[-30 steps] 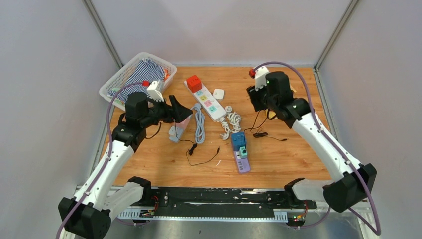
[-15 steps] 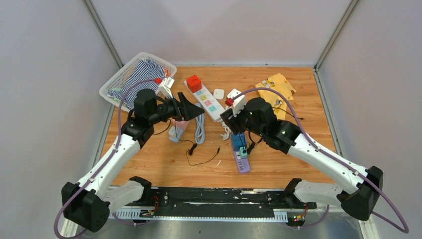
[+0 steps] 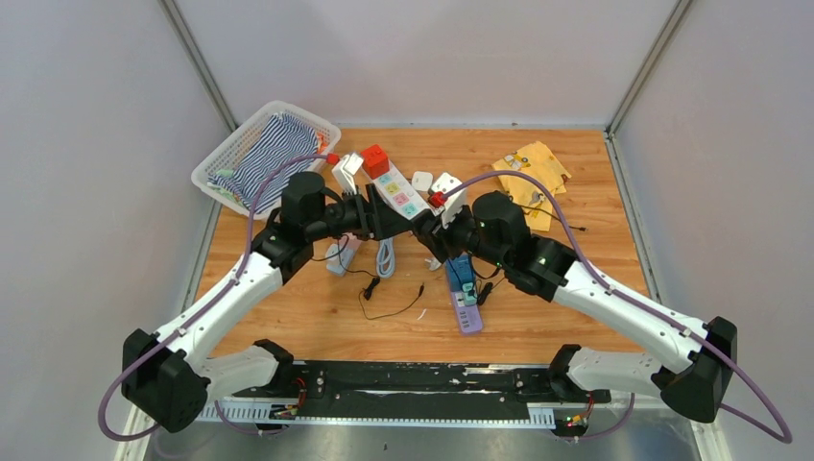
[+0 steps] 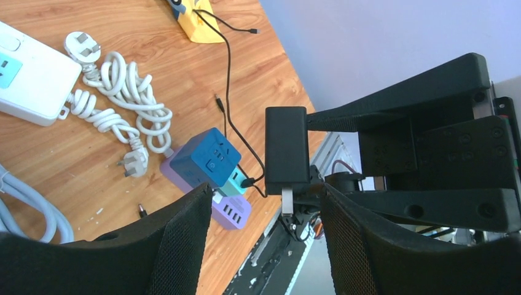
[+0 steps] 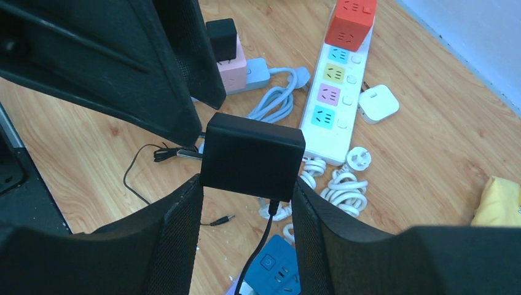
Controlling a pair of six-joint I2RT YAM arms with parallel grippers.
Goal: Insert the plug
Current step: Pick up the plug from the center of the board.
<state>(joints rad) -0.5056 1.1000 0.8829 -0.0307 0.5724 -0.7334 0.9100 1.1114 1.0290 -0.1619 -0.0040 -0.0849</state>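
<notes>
1. The right tool [image 5: 246, 182] is clamped on a black box-shaped plastic power adapter [image 5: 253, 153]. It holds the adapter in the air above the middle of the counter, with a thin black cable [image 5: 268, 224] hanging from it.
2. The left tool [image 4: 265, 190] faces it from 9 o'clock, fingers apart and empty. The adapter sits just beyond their gap, touching neither finger.
3. This looks like a hand-over. If the right tool lets go before the left has a square hold, the adapter could drop or twist.
4. The two tools are very close, so a small misjudgement could knock them together.
5. The dangling cable could snag on the blue cube-shaped socket block [image 5: 273, 270] below, at 6 o'clock, and pull the adapter askew.
6. The wooden counter [image 3: 317, 322] is cluttered:
   - a long white power strip with coloured sockets [image 3: 395, 190] at 12 o'clock
   - a white plastic basket [image 3: 223, 154] of striped cloth at 10 o'clock
   - a yellow cloth [image 3: 533, 168] at 2 o'clock
7. Plain pale grey walls and metal posts enclose it.
</notes>
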